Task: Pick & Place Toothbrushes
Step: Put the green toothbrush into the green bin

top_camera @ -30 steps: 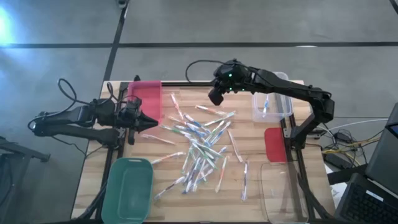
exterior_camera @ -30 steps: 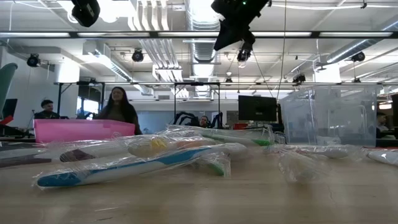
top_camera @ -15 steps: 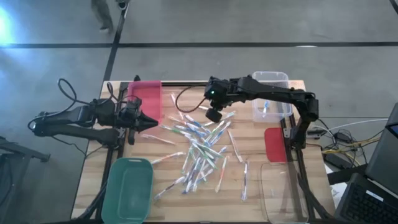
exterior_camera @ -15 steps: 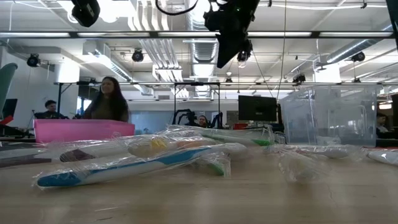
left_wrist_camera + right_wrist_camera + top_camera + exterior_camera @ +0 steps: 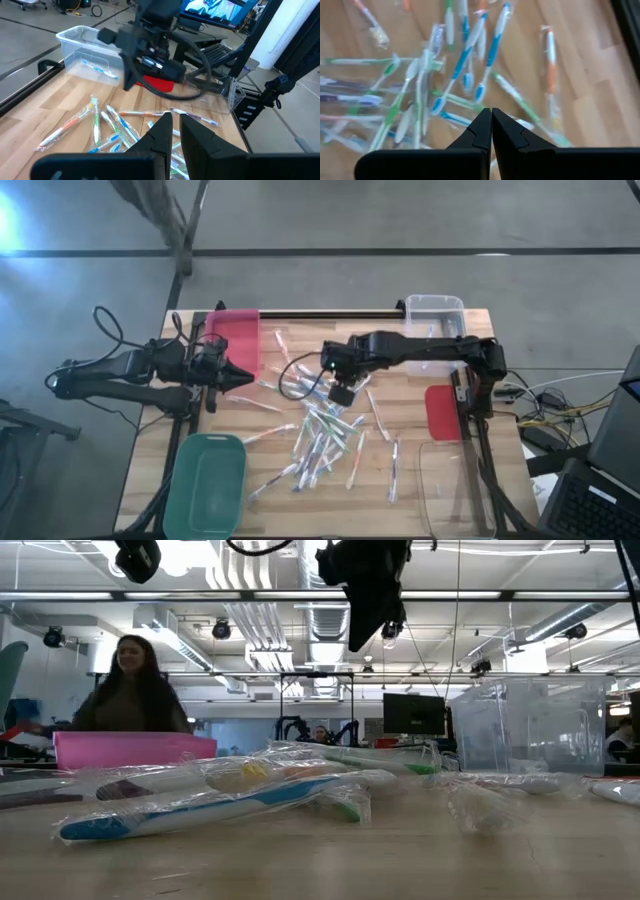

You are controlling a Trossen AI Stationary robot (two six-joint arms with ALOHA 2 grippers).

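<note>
While the left pincer (image 5: 240, 376) waits shut beside the pink bin, the right reaches.
Right pincer (image 5: 341, 393), pressed together, hovers over wrapped pale plastic toothbrushes (image 5: 322, 423) scattered mid-counter (image 5: 265, 450); it must spread, then descend.

This is a robotics lab or open workshop hall. Exposed ducts (image 5: 320, 610) and strip lights run across a bare industrial ceiling, and the floor (image 5: 400, 220) is grey concrete. A wooden desk (image 5: 420, 490) sits in a metal frame amid loose cables. Monitors (image 5: 413, 713) stand behind, a laptop (image 5: 590, 505) beside the rig, and a person (image 5: 130, 690) passes by.
</note>
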